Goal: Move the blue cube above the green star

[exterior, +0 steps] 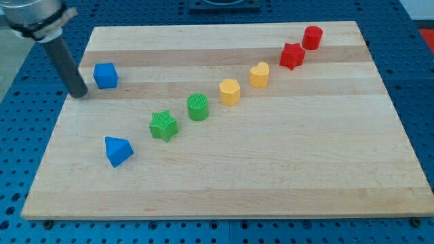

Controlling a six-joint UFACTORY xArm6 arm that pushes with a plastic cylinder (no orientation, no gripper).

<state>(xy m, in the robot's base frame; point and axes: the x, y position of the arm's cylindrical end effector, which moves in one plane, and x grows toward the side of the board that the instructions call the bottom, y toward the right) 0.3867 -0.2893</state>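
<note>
The blue cube (pixel 106 75) sits near the board's left edge, toward the view's top. The green star (pixel 163 125) lies lower and to the right of it, left of the board's centre. My tip (pixel 80 94) rests on the board just left of the blue cube and slightly below it, a small gap apart. The rod rises from there to the view's top left corner.
A blue triangular block (pixel 118 150) lies below and left of the star. A green cylinder (pixel 198 107), a yellow hexagonal block (pixel 230 91), a yellow heart (pixel 259 74), a red star (pixel 292 55) and a red cylinder (pixel 312 37) run diagonally up to the right. The wooden board (pixel 285 169) lies on a blue perforated table.
</note>
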